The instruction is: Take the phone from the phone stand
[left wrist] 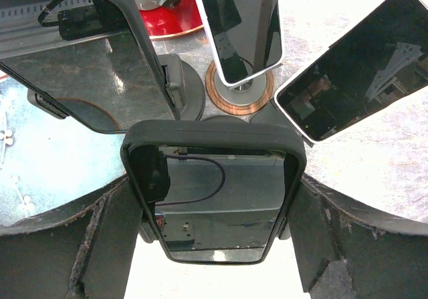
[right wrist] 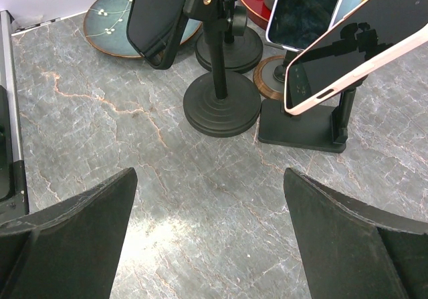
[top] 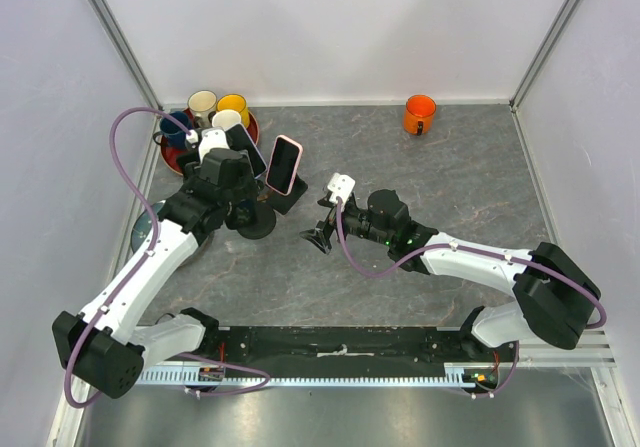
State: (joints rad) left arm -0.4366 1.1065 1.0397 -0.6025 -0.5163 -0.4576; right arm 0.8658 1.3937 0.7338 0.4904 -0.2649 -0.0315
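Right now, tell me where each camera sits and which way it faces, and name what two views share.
Top external: above and behind the bases, looking down on the table; the left arm and right arm show whole.
Left wrist: on the left arm, facing a black-cased phone flanked by the fingers of the left gripper.
Right wrist: low over the table, facing a round-base stand; the open right gripper shows at the bottom.
Shared: the pink-cased phone shows in the top and right wrist views.

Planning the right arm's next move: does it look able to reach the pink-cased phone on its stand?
Probably yes. The right gripper is open and faces the pink-cased phone across bare table; nothing stands between. The round-based stand beside it leaves little room.
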